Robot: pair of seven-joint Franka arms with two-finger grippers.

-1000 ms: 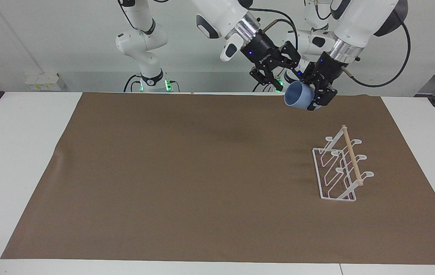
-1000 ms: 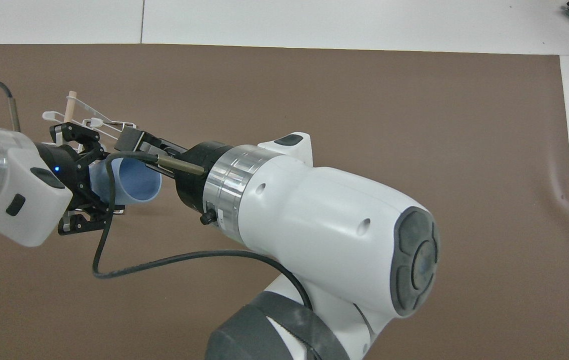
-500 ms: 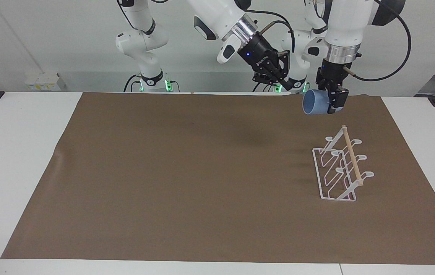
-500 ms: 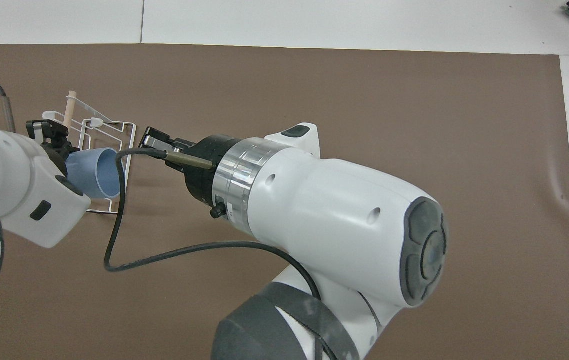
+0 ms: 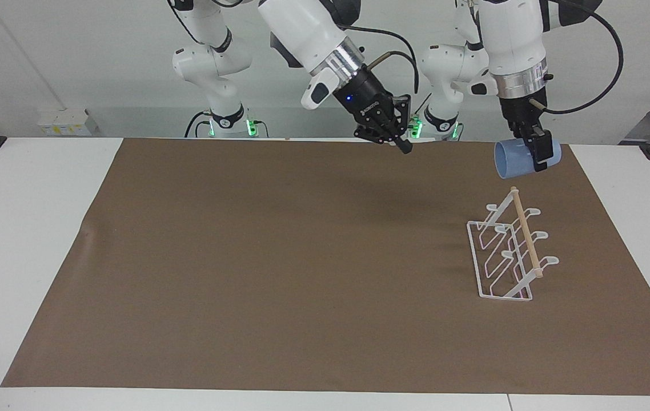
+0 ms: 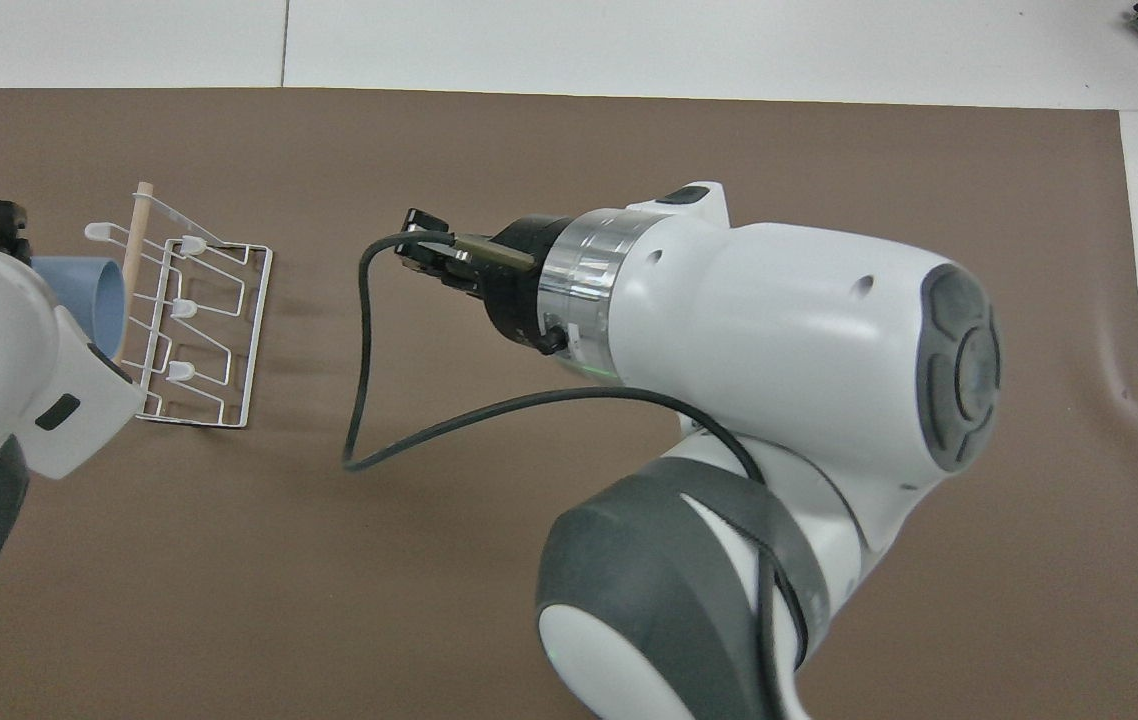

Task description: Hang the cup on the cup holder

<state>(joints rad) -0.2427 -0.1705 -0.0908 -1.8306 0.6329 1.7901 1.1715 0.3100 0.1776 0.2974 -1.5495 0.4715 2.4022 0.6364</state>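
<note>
Cup (image 5: 522, 159), light-blue, handleless, tilted sideways, gripped by left hand (image 5: 537, 153) above cup holder (image 5: 509, 249), right hand (image 5: 398, 140) closed.

In the overhead view the left arm hides most of the cup (image 6: 81, 297) and its gripper.

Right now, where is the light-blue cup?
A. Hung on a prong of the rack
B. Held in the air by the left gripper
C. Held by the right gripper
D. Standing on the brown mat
B. The left gripper is shut on the cup, which hangs tilted in the air, clear of the cup holder.
</note>
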